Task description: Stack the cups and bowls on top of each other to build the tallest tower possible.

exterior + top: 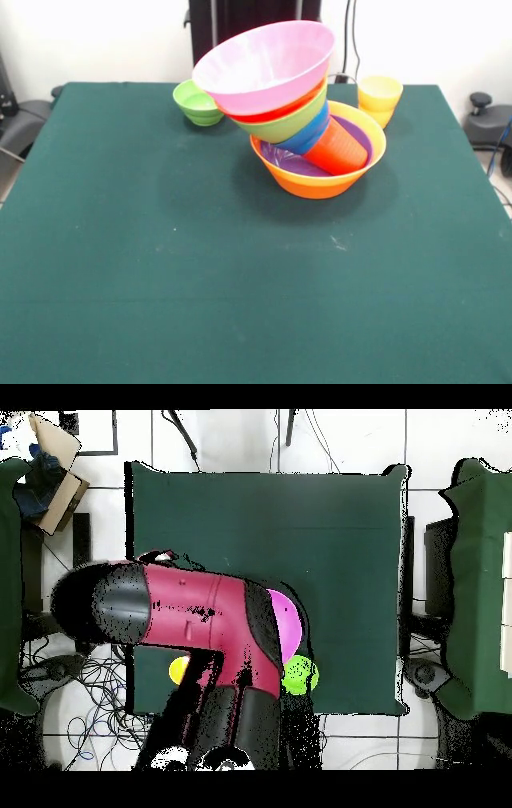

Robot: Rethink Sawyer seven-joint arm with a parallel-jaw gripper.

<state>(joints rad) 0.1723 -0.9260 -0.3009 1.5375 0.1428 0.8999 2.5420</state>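
The tower stands at the table's far middle in the front view. Its base is the large orange bowl (316, 182), with the shallow purple bowl (286, 162) inside. A red-orange cup (340, 148) lies tilted in it, and the small blue bowl (308, 138), medium green bowl (290, 122), red-orange bowl (276, 113) and large pink bowl (264, 64) lean to the left on it. The small green bowl (198, 104) stands alone to the left. Yellow cups (379, 98), apparently nested, stand to the right. The gripper shows in neither view.
In the overhead view the red and black arm (190, 614) covers most of the tower; only the pink bowl's edge (287, 624), the small green bowl (300, 675) and a yellow cup (179, 670) show. The green table (160, 264) stretches toward the camera.
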